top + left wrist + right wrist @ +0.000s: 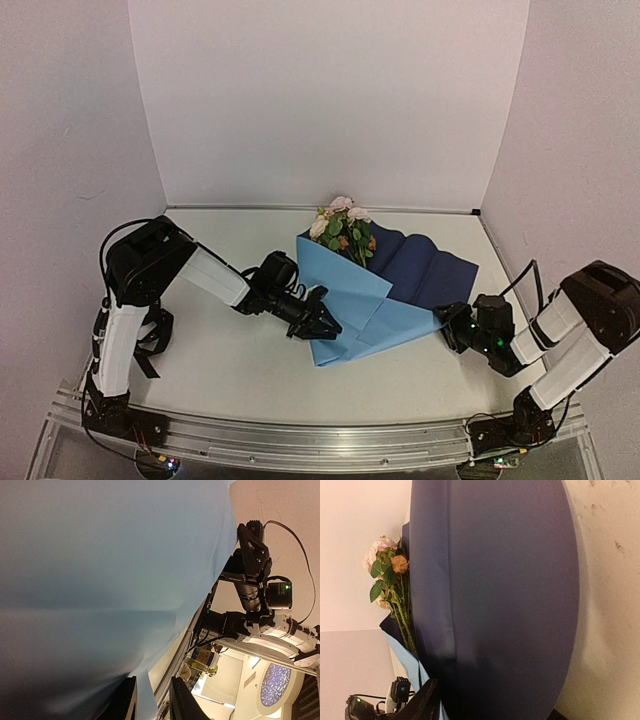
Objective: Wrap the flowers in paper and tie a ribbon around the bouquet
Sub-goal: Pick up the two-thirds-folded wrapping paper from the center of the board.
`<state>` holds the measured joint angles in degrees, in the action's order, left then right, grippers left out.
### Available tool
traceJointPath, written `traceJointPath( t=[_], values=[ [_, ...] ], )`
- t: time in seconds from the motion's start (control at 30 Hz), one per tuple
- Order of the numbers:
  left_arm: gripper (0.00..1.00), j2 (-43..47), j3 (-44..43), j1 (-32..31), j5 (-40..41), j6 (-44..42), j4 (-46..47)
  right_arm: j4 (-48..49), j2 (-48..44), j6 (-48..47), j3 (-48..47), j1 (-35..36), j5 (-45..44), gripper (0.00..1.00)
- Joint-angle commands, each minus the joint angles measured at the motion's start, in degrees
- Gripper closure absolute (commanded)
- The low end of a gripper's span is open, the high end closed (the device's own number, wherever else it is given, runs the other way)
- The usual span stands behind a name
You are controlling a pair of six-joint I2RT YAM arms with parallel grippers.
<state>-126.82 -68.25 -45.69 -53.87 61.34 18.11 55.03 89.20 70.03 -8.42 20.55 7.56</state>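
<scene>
We saw the paper (350, 300) mid-desk (230, 360), its light blue flap folded over the stems and navy showing at right. The flowers (343, 225) stuck out at upper centre. The left gripper (328, 324) had its jaws apart, straddling the paper's lower-left edge. The right gripper (445, 318) sat at the right corner; we couldn't tell its state.
</scene>
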Motion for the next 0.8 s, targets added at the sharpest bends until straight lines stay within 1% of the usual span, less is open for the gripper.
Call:
traceJointPath(
  t=[0.0, 0.03, 0.07, 0.1, 0.13, 0.17, 0.23, 0.27, 0.3, 0.43, 0.53, 0.77],
  values=[
    [0.76, -0.8, -2.3, 0.2, -0.8, -0.4, 1.8, -4.8, -4.6, -3.9, 0.4, -0.3, -2.8, 0.54],
    [0.76, -0.9, -2.4, 0.2, -0.7, -0.5, 1.8, -6.8, -6.0, -4.7, -0.2, -0.3, -3.1, 0.58],
    [0.76, -1.0, -2.5, 0.2, -0.8, -0.4, 1.9, -8.6, -7.4, -5.5, -0.6, -0.3, -3.3, 0.60],
    [0.76, -1.0, -2.6, 0.2, -0.7, -0.4, 1.9, -10.5, -9.1, -6.2, -1.0, -0.3, -3.6, 0.61],
    [0.76, -1.2, -2.7, 0.2, -0.7, -0.3, 2.0, -11.8, -10.7, -7.0, -1.5, -0.3, -4.2, 0.59],
    [0.76, -1.3, -2.8, 0.2, -0.7, -0.2, 2.2, -14.0, -12.1, -8.0, -2.0, -0.3, -4.5, 0.52],
    [0.76, -1.4, -2.8, 0.2, -0.8, -0.2, 2.2, -16.4, -14.6, -9.2, -2.7, -0.3, -4.7, 0.34],
    [0.76, -1.4, -2.8, 0.1, -0.9, -0.2, 2.3, -17.1, -15.5, -9.6, -2.9, -0.3, -4.5, 0.28],
    [0.76, -1.4, -2.8, 0.2, -0.9, -0.2, 2.3, -17.5, -16.1, -10.0, -3.1, -0.3, -4.2, 0.24],
    [0.76, -1.7, -2.8, 0.2, -0.9, -0.1, 2.5, -17.3, -15.9, -11.3, -3.2, -0.3, -1.6, 0.23],
    [0.76, -1.9, -2.9, 0.1, -1.0, 0.0, 2.7, -15.1, -14.1, -12.0, -2.4, -0.3, 0.3, 0.26],
    [0.76, -2.3, -3.2, 0.1, -1.3, 0.3, 3.2, -4.9, -9.9, -11.7, 2.1, -0.3, 2.3, 0.27]
  ],
)
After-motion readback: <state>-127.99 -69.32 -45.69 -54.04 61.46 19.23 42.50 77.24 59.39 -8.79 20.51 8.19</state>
